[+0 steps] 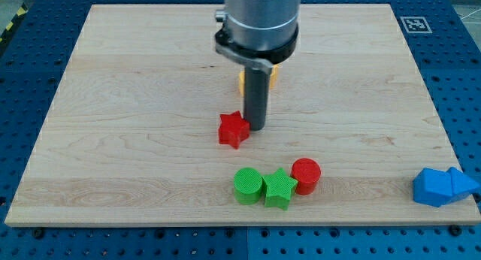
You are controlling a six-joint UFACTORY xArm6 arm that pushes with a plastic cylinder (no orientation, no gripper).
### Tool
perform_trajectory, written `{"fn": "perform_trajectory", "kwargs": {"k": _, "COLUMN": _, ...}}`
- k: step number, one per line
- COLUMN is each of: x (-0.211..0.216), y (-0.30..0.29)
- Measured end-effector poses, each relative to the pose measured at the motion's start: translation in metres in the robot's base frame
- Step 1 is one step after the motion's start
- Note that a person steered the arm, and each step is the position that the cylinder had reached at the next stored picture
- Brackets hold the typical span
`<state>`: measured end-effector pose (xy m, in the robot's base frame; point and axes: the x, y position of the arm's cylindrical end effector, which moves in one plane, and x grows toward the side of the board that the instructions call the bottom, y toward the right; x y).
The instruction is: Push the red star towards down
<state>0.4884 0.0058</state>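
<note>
The red star (233, 129) lies near the middle of the wooden board (113, 102). My tip (255, 128) is right beside the star, on its right side at the view's upper right edge of it, touching or nearly touching. The rod hangs from the grey arm head at the view's top.
A green cylinder (247, 185), a green star (279, 188) and a red cylinder (306, 176) sit in a row below the red star. A yellow block (273, 74) is mostly hidden behind the rod. Two blue blocks (442, 186) lie at the board's lower right corner.
</note>
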Motion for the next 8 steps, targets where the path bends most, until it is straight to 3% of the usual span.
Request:
{"fn": "perform_trajectory", "kwargs": {"k": 2, "x": 0.037, "y": -0.037}}
{"fn": "perform_trajectory", "kwargs": {"k": 5, "x": 0.010, "y": -0.071}}
{"fn": "perform_trajectory", "kwargs": {"k": 8, "x": 0.044, "y": -0.099}}
